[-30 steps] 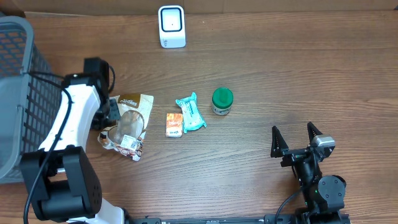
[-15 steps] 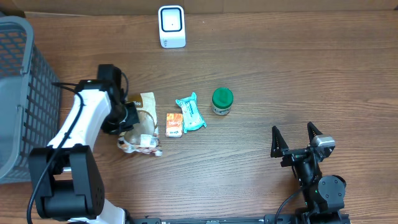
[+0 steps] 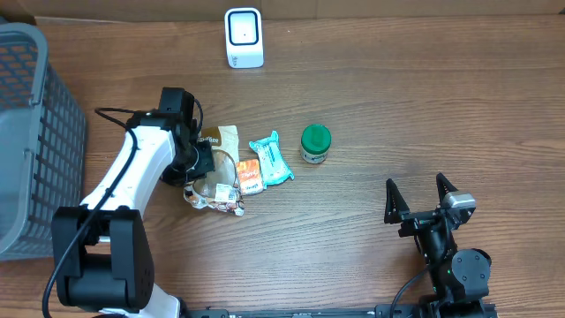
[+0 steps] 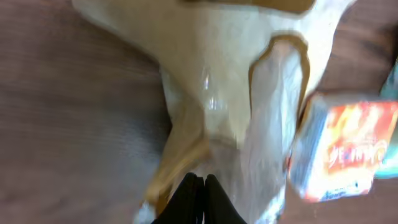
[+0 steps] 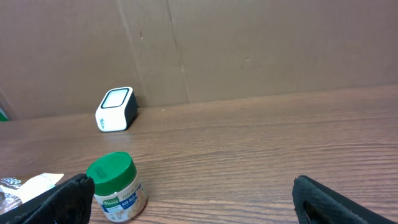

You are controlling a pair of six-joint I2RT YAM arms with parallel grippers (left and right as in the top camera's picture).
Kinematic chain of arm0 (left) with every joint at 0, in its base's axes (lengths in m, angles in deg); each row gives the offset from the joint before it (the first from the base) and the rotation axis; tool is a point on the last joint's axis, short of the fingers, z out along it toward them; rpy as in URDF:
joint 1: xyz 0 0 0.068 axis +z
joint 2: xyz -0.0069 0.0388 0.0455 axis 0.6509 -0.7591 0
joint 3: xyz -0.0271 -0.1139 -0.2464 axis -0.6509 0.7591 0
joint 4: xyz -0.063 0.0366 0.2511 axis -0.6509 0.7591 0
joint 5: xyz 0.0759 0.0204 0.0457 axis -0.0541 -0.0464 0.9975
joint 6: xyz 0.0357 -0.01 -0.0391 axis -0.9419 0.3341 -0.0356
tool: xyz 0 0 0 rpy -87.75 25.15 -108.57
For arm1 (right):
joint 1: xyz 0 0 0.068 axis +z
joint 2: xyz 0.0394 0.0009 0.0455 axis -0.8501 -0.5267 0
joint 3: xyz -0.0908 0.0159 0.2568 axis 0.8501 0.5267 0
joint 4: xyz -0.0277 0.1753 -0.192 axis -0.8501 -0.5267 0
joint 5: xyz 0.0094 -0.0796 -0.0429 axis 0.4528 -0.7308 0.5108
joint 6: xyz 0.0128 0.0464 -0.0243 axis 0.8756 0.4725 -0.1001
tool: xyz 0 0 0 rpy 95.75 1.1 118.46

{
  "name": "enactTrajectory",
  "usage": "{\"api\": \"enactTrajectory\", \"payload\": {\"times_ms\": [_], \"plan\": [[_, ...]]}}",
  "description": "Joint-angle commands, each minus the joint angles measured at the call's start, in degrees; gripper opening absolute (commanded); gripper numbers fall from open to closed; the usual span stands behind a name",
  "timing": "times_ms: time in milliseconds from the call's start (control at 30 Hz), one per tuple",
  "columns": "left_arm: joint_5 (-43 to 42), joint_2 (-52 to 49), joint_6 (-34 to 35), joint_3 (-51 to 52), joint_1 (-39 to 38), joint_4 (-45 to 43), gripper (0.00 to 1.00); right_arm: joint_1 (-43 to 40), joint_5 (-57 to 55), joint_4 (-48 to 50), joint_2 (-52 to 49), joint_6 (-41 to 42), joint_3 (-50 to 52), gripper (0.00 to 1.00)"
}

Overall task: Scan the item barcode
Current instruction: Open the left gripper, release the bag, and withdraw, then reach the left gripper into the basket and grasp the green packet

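Black right gripper (image 3: 415,185) nearest, in front and to the right of the small green-lidded jar (image 3: 315,143): fingers spread wide, nothing between them. Left of the jar, left gripper (image 4: 199,190) closed tight, pinching the edge of the tan and clear plastic snack pouch (image 3: 221,172). Lies against a small orange packet (image 3: 249,177), just beside a teal wrapper (image 3: 270,160). Beyond the jar, to its left, white box-shaped barcode scanner (image 3: 244,37).
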Motion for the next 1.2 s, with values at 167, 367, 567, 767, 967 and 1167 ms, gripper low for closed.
{"api": "enactTrajectory", "payload": {"times_ms": [167, 367, 567, 767, 967, 1167], "plan": [[0.85, -0.26, -2.05, -29.90, 0.02, 19.45, 0.25, -0.07, -0.09, 0.35, 0.50, 0.04, 0.59, 1.00], [-0.11, -0.26, -2.05, -51.04, 0.74, 27.89, 0.22, -0.07, -0.09, 0.35, 0.50, 0.04, 0.59, 1.00], [-0.17, -0.26, -1.97, -73.05, 5.73, 32.35, 0.11, -0.07, -0.09, 0.37, 0.50, 0.04, 0.59, 1.00], [3.82, -0.24, 1.90, -80.83, 18.62, 33.81, 0.19, -0.07, -0.09, 0.37, 0.50, 0.04, 0.59, 1.00], [4.98, -0.79, 4.00, -80.11, 33.44, 35.78, 0.69, -0.07, -0.09, 0.35, 0.50, 0.04, 0.59, 1.00], [10.38, -4.31, 5.09, -79.93, 45.62, 38.86, 0.60, -0.07, -0.09, 0.35, 0.50, 0.04, 0.59, 1.00]]}}
